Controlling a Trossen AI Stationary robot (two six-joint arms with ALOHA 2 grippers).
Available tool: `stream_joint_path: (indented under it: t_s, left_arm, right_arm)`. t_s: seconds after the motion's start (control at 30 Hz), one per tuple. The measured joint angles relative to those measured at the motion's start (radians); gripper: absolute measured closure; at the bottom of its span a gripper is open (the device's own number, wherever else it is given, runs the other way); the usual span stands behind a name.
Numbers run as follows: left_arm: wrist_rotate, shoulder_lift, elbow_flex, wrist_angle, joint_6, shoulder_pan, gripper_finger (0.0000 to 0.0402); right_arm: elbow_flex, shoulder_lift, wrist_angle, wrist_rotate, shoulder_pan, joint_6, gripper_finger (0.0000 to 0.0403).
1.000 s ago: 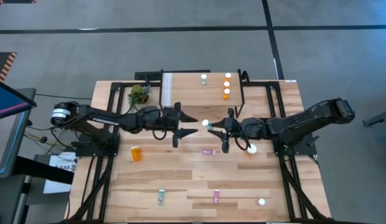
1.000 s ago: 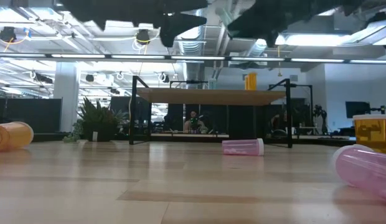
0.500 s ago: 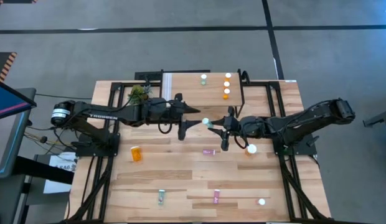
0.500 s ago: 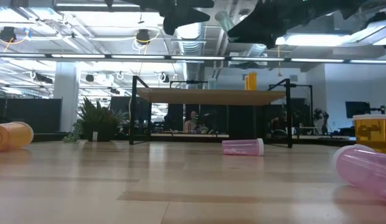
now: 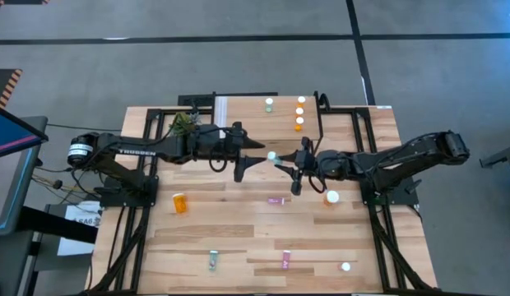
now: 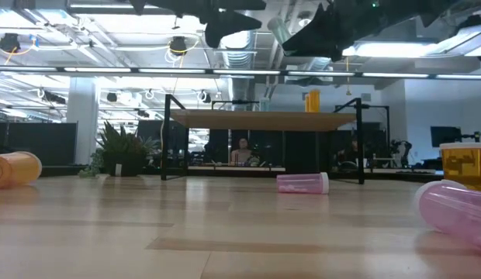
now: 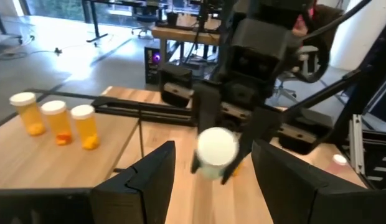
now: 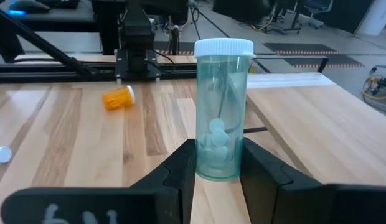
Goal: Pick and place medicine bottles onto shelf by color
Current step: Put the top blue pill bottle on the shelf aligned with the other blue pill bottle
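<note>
Carrying the teal bottle [image 8: 222,112] to the shelf [image 5: 247,123] is the step in hand; the right hand [image 8: 218,163] has its fingers closed on the lower body of this bottle and holds it upright, white cap on top, at the centre of the high view beside the shelf's front edge; keep the bottle vertical, clear the shelf edge before lowering, and set it down near the lone white-capped bottle [image 5: 270,104] at the upper centre of the high view, whose body looks teal from above, well apart from the three orange bottles [image 7: 56,121] that stand in a row near the shelf's right end; judged from the frames, release should wait until the base rests flat on the wood. The left hand [image 5: 253,151] hangs with fingers spread and nothing between them, pointing at the held bottle from the left of centre; keep it clear of the path. Remaining on the tabletop [image 5: 230,238]: an orange bottle [image 5: 181,202] lying at lower left, a pink bottle [image 5: 276,200] lying at centre, a teal one [image 5: 213,261] and a pink one [image 5: 286,260] along the bottom edge; a small plant [image 5: 183,123] stands at the shelf's left end. Beyond the tabletop the low view shows an open office with ceiling lights and a seated person in the distance.
</note>
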Motion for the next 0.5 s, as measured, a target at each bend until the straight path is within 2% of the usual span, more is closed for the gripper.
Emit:
stream_joint_path:
  t_s: [0.37,0.5]
  left_arm:
    - [-0.044,0.0,0.0,-0.014,-0.01,0.008,0.0125]
    - [-0.071,0.02,0.0,0.022,-0.016,0.008,0.0112]
  right_arm:
    - [0.0,0.0,0.002,0.0,-0.025,-0.05,0.028]
    - [0.0,0.0,0.002,0.0,-0.027,-0.051,0.028]
